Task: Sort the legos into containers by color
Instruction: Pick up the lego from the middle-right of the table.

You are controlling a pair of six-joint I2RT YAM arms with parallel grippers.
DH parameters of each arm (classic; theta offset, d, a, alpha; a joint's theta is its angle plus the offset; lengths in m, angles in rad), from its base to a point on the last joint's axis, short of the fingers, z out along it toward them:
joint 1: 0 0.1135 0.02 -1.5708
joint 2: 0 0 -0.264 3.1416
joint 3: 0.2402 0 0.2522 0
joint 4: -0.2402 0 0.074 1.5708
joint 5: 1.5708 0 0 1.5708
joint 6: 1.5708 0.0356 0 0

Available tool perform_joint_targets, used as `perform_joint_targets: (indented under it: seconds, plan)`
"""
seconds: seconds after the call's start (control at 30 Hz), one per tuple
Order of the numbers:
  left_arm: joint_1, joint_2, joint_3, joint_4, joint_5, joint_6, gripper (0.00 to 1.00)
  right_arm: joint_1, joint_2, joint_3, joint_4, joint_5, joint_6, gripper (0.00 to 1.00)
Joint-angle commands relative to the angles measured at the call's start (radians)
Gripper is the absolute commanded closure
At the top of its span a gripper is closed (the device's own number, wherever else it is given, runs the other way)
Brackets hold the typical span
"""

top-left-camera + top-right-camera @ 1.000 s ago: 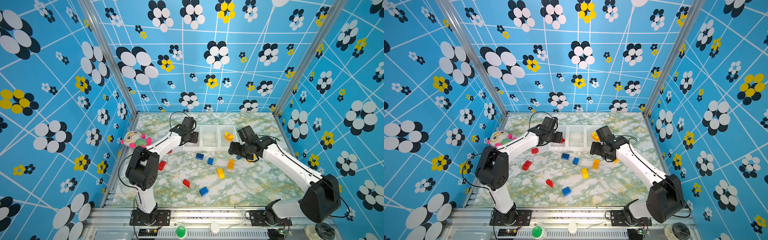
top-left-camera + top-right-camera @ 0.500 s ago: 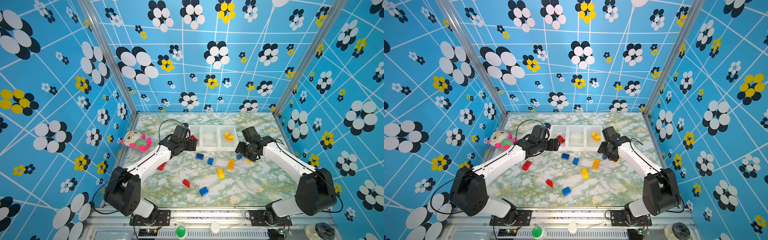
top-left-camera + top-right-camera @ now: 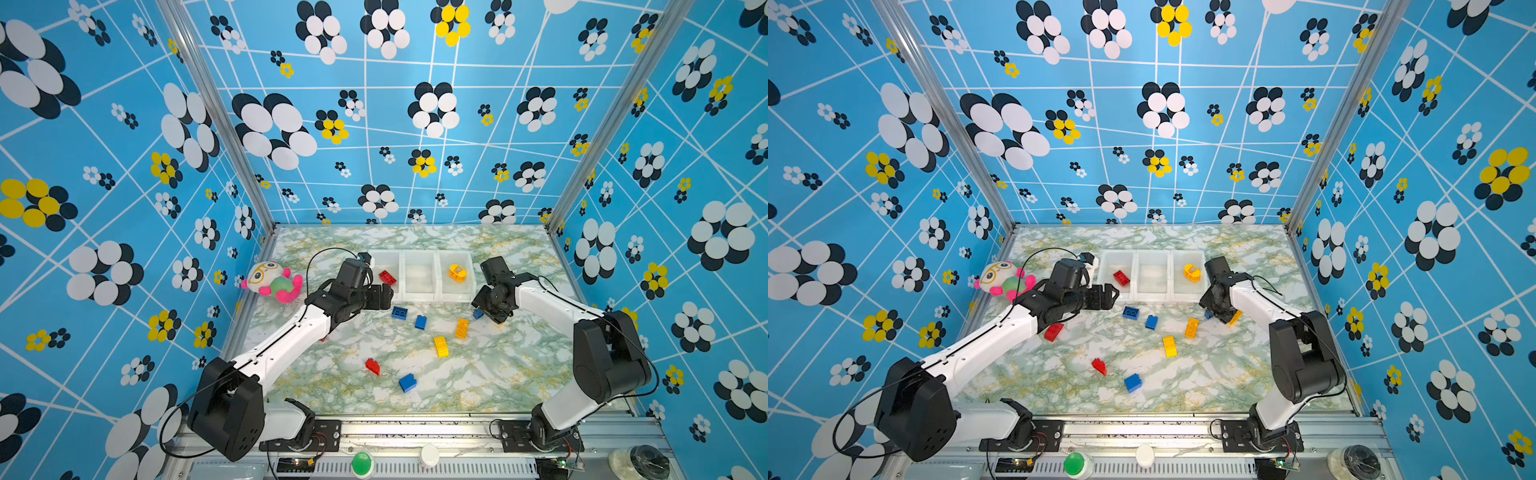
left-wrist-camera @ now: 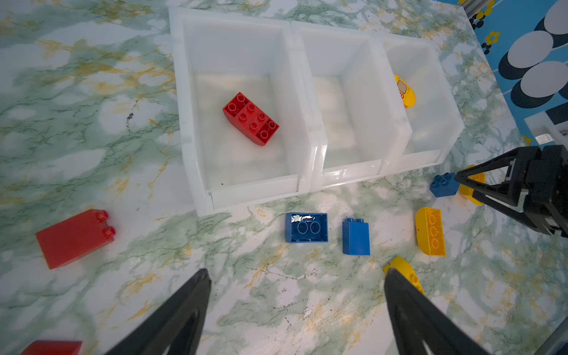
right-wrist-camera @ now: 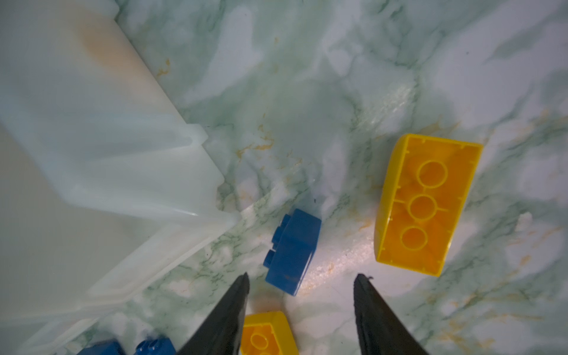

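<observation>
Three white containers stand in a row: left (image 3: 376,259), middle (image 3: 419,257), right (image 3: 468,266). A red lego (image 4: 250,118) lies in the left one, a round yellow piece (image 3: 457,272) in the right one. My left gripper (image 4: 295,273) hangs open and empty in front of the left container (image 4: 252,192), short of two blue legos (image 4: 306,227) (image 4: 356,238). My right gripper (image 5: 301,278) is low over the table, jaws partly open around nothing. A small blue lego (image 5: 292,250) lies just past its tips, with a yellow one (image 5: 267,332) below them.
Loose on the marble table are yellow legos (image 3: 461,328) (image 3: 441,346), a red one (image 3: 372,366), a blue one (image 3: 407,382) and a red brick (image 3: 1053,332) beside my left forearm. A pink-and-green plush toy (image 3: 272,282) sits at the left edge.
My left gripper let the red lego go into the left container, drew back and opened wider. My right gripper dropped to the table by the small blue lego, its jaws narrowing.
</observation>
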Motion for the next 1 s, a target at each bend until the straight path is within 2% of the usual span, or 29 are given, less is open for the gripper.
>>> perform_joint_targets:
  seconds: [0.0,0.37,0.73,0.97]
  plan:
    - [-0.003,-0.017,-0.019,0.004,0.013,-0.007,0.09,-0.007,0.034,0.002,0.022,0.005,0.022,0.45]
    - [-0.004,-0.004,-0.007,0.003,0.007,-0.008,0.08,-0.014,0.118,0.025,0.041,0.004,0.023,0.51]
    - [-0.003,-0.014,-0.010,-0.003,-0.004,-0.008,0.07,-0.014,0.111,0.021,0.033,0.016,0.012,0.75]
    - [-0.002,-0.017,-0.021,0.001,-0.006,-0.011,0.07,-0.008,0.034,0.008,-0.011,0.018,-0.012,0.82]
